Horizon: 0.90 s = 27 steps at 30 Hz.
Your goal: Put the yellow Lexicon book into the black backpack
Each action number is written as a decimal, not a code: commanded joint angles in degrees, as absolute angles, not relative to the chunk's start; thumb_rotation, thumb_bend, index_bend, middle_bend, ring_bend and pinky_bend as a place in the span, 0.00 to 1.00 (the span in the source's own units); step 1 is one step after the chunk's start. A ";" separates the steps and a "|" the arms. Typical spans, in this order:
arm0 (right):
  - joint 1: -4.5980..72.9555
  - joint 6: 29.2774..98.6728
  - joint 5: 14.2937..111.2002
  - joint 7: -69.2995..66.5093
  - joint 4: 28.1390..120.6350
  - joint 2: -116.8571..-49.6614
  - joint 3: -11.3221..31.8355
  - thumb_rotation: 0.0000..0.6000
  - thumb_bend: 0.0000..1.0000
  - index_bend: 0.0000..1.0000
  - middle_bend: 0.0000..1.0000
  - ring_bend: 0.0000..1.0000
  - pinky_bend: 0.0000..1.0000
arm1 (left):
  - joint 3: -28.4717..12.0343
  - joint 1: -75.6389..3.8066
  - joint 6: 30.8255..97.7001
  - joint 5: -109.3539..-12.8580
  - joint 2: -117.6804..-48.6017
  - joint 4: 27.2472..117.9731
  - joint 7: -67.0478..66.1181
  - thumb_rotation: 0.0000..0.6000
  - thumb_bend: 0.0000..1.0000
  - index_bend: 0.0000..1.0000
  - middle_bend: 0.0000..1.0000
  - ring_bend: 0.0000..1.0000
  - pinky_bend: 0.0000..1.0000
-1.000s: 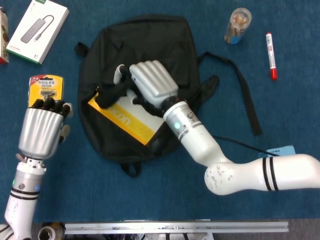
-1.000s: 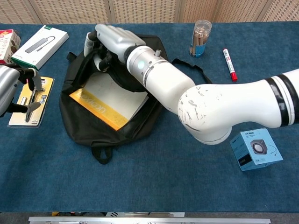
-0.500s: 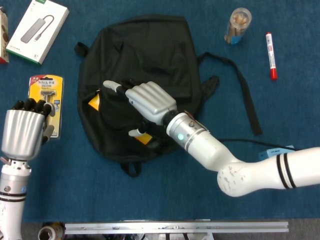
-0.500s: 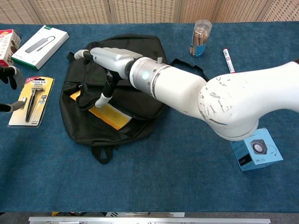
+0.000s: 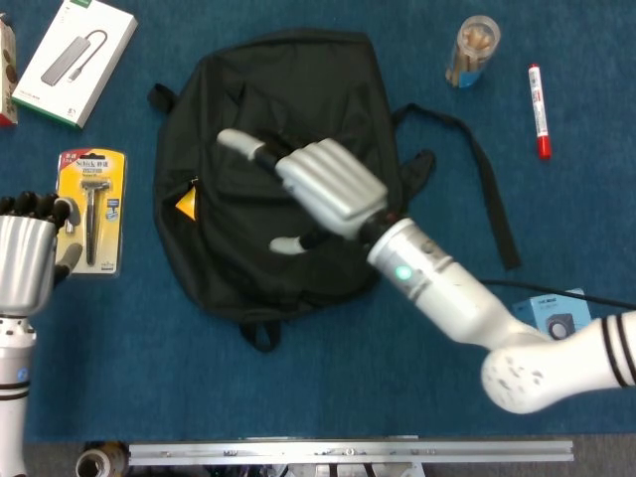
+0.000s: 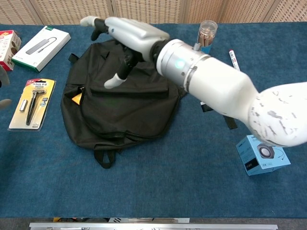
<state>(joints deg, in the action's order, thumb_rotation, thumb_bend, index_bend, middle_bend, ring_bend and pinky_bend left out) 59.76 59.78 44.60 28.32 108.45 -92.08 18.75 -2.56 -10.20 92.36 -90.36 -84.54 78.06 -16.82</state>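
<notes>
The right hand (image 5: 328,189) hovered with fingers spread, holding nothing, over the black backpack (image 5: 248,248). To its left, one yellow Lexicon book (image 5: 186,206) corner poked out of the bag.

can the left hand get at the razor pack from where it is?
Probably yes. The left robot hand sits just beside the razor pack, which lies flat on the bare cloth with nothing on it. The backpack and the right robot hand are off to the other side.
</notes>
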 commanded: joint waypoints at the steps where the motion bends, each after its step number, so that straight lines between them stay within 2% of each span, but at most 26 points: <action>1: 54.76 65.68 49.43 27.26 111.58 -88.04 15.51 1.00 0.05 0.05 0.29 0.15 0.28 | -2.93 -9.97 92.85 -90.52 -84.03 77.58 -15.17 1.00 0.02 0.55 0.59 0.49 0.56; 7: 47.09 72.75 56.57 25.98 113.79 -81.45 10.07 1.00 0.27 0.32 0.43 0.31 0.43 | -3.55 -9.60 93.53 -90.43 -83.67 76.02 -12.21 1.00 0.02 0.55 0.59 0.49 0.56; 12: 40.45 77.50 63.37 22.73 113.98 -75.42 5.67 1.00 0.36 0.47 0.52 0.40 0.55 | -3.67 -8.98 94.69 -90.80 -83.20 74.87 -9.80 1.00 0.02 0.55 0.59 0.49 0.56; 14: 37.60 79.54 65.42 21.72 113.29 -72.94 3.95 1.00 0.41 0.51 0.54 0.42 0.57 | -3.72 -8.69 95.16 -90.90 -82.93 74.47 -8.82 1.00 0.02 0.55 0.59 0.49 0.56; 23: 26.49 86.09 68.49 17.88 106.75 -67.90 -1.21 1.00 0.42 0.57 0.57 0.43 0.57 | -4.05 -7.92 95.32 -90.35 -80.66 74.25 -5.13 1.00 0.02 0.55 0.59 0.49 0.56; 27: 22.70 86.83 68.57 14.74 104.95 -65.60 -2.31 1.00 0.42 0.59 0.57 0.43 0.57 | -2.54 -7.42 95.22 -91.88 -78.90 73.43 -4.15 1.00 0.02 0.55 0.59 0.49 0.54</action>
<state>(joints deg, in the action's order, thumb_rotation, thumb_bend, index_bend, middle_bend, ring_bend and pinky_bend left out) 24.13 86.23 68.37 16.10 106.01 -66.78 -1.51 -3.13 -7.59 95.29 -91.20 -79.42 73.82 -4.61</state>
